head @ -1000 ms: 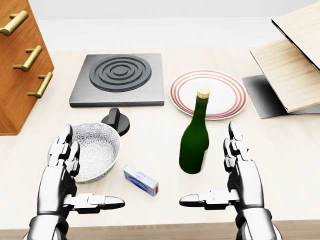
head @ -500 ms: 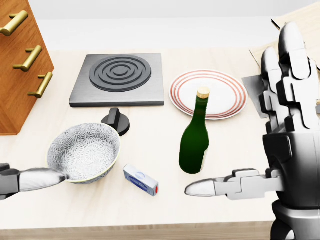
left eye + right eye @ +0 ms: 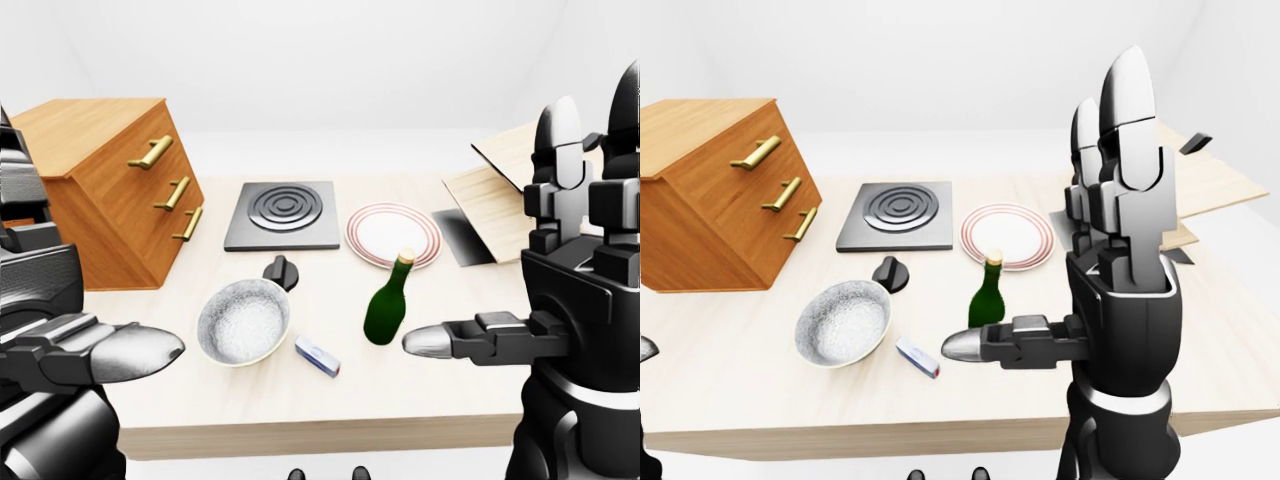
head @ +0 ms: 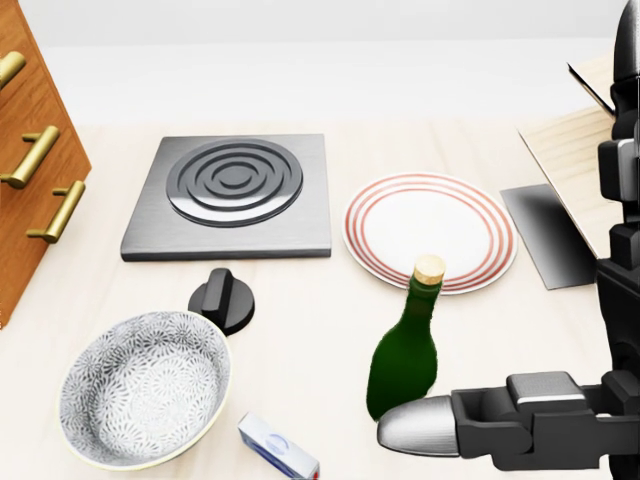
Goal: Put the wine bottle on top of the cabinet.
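The green wine bottle (image 4: 405, 355) with a cork-coloured top stands upright on the light table, just below the striped plate. The wooden cabinet (image 3: 110, 190) with brass handles stands at the table's left end, and its flat top is bare. My right hand (image 3: 495, 235) is raised close to the cameras to the right of the bottle. It is open, with its fingers (image 3: 1130, 130) straight up and its thumb (image 4: 420, 428) pointing left below the bottle's base, without touching the bottle. My left hand (image 3: 90, 240) fills the left edge of the left-eye view, open and holding nothing.
A dark hob (image 4: 232, 190), a red-ringed plate (image 4: 430, 228), a patterned bowl (image 4: 145, 388), a black knob (image 4: 222, 298) and a small blue-white box (image 4: 278, 450) share the table. Wooden boards (image 3: 500, 180) and a dark mat (image 4: 545, 230) lie at the right.
Both hands have risen toward the cameras, and the left one has left the head view. The head view has shifted, so everything on the table sits lower and larger. The bottle stays by the plate.
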